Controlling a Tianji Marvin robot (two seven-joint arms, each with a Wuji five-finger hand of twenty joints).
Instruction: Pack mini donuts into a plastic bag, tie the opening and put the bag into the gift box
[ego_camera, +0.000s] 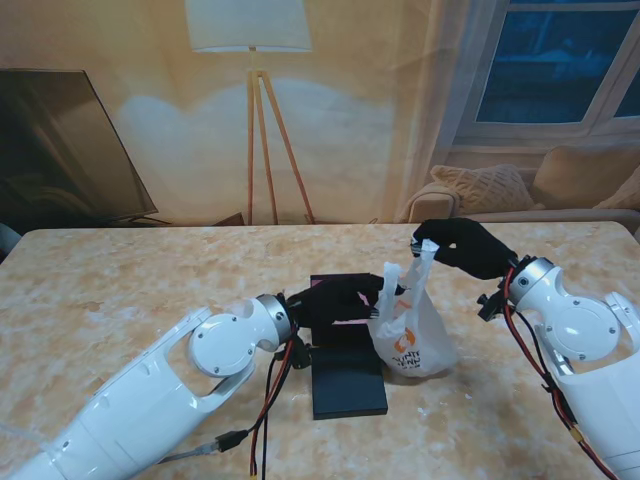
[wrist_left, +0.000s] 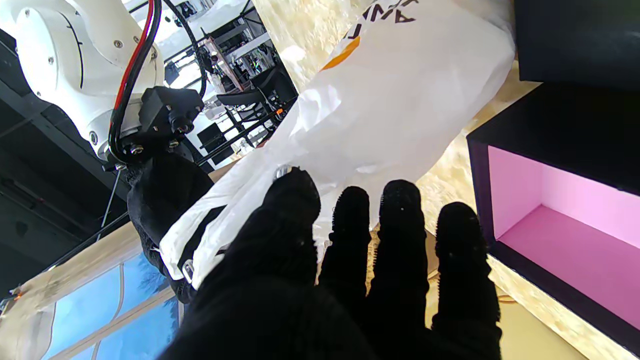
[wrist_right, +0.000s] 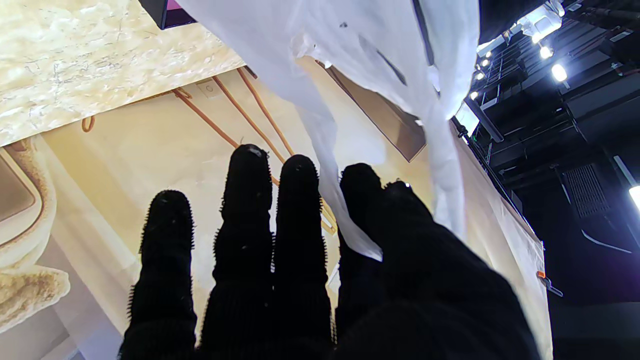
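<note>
A white plastic bag (ego_camera: 415, 340) with orange print stands on the table, bulging at its base; its contents are hidden. My right hand (ego_camera: 465, 245) holds one bag handle up, and in the right wrist view the thumb and forefinger of that hand (wrist_right: 325, 280) pinch the white strip of the bag (wrist_right: 350, 60). My left hand (ego_camera: 340, 298) reaches part open to the other handle from the left, its thumb pressed on the bag (wrist_left: 390, 100). The black gift box (ego_camera: 322, 284) with a pink inside (wrist_left: 515, 185) sits open behind the left hand (wrist_left: 350, 280), just left of the bag.
A flat black panel (ego_camera: 348, 385), likely the box lid, lies nearer to me than the box. Red and black cables (ego_camera: 268, 400) hang under the left forearm. The marble table top (ego_camera: 120, 300) extends far to the left. A printed room backdrop stands behind the table.
</note>
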